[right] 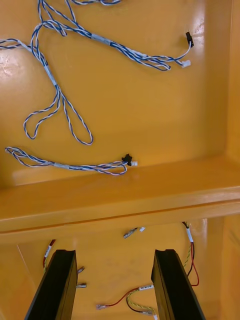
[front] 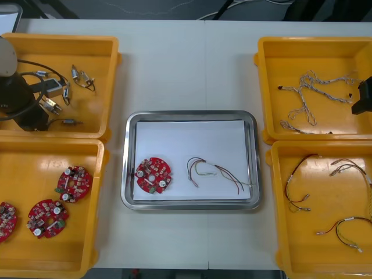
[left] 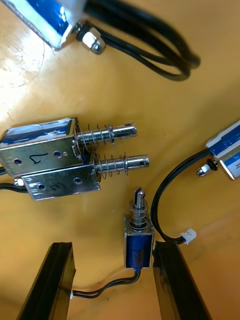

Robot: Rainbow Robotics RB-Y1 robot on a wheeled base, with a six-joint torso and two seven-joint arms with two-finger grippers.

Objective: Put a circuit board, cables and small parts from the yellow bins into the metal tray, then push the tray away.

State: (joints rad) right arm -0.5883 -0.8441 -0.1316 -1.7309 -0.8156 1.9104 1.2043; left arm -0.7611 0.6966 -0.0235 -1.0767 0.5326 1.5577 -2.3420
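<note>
My left hand (left: 111,247) is down in the far left yellow bin (front: 96,40). Its fingers (left: 57,280) are spread wide and grip nothing. Between them lies a blue-bodied metal part (left: 137,247), close against one finger and well apart from the other. Its sprung pin points away from the hand and its black lead trails back between the fingers. Just past that pin, two more small metal parts (left: 47,160) lie side by side, touching.

My right hand (right: 115,255) is also wide open and holds nothing. It hangs over the far right yellow bin (front: 278,203), with red and yellow cables (right: 125,297) in the near right one. Close to the hand runs the wall between the bins. On the hand's side of it, twisted blue and white cables (right: 60,95) lie in the far right yellow bin (front: 263,87).

The metal tray (front: 190,114) sits on the desk (front: 174,52) between the two hands, white inside. In it a round red circuit board (front: 153,174) lies on the left hand's side. A loose cable (front: 218,171) lies beside it, apart. Nearer me than the left hand, the near left yellow bin (front: 87,250) holds three more boards (front: 74,183).
</note>
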